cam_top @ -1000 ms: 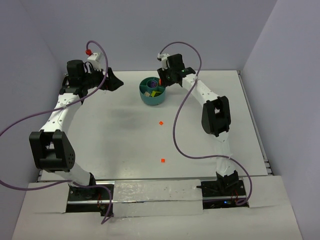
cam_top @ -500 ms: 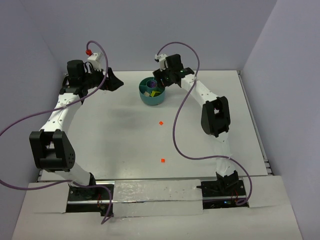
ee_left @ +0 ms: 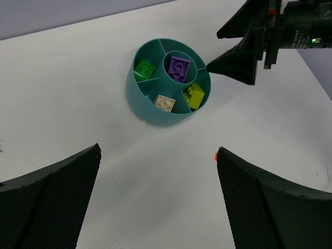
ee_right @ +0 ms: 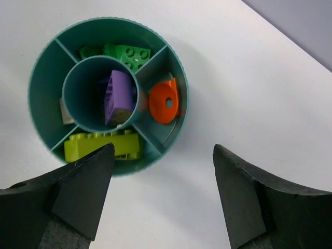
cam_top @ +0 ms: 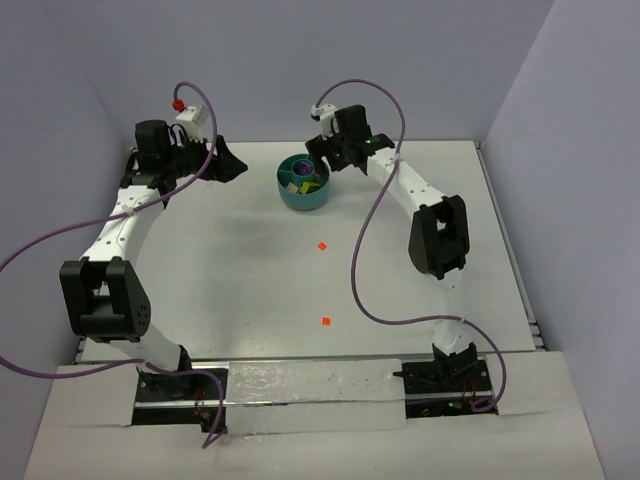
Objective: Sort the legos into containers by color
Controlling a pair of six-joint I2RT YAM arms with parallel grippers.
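Note:
The round teal bowl (cam_top: 301, 201) stands at the back middle of the table. In the right wrist view the bowl (ee_right: 44, 88) holds a purple brick (ee_right: 118, 96) in its hub, a dark green brick (ee_right: 127, 52), an orange-red piece (ee_right: 165, 101) and a lime brick (ee_right: 104, 145), each in its own wedge. The left wrist view also shows a cream brick (ee_left: 165, 103) in another wedge. My right gripper (cam_top: 325, 160) is open and empty just beside the bowl's right rim. My left gripper (cam_top: 226, 162) is open and empty, left of the bowl. Two orange-red bits (cam_top: 322, 245) (cam_top: 326, 320) lie on the table.
The table is white, with grey walls behind and at both sides. Purple cables loop from both arms over the table. In the left wrist view one orange-red bit (ee_left: 215, 155) shows beside my right finger (ee_left: 259, 207).
An orange-red bit seen at my right gripper's tips one second ago is gone from there. The right gripper has drawn back slightly from the bowl. The left arm has not moved.

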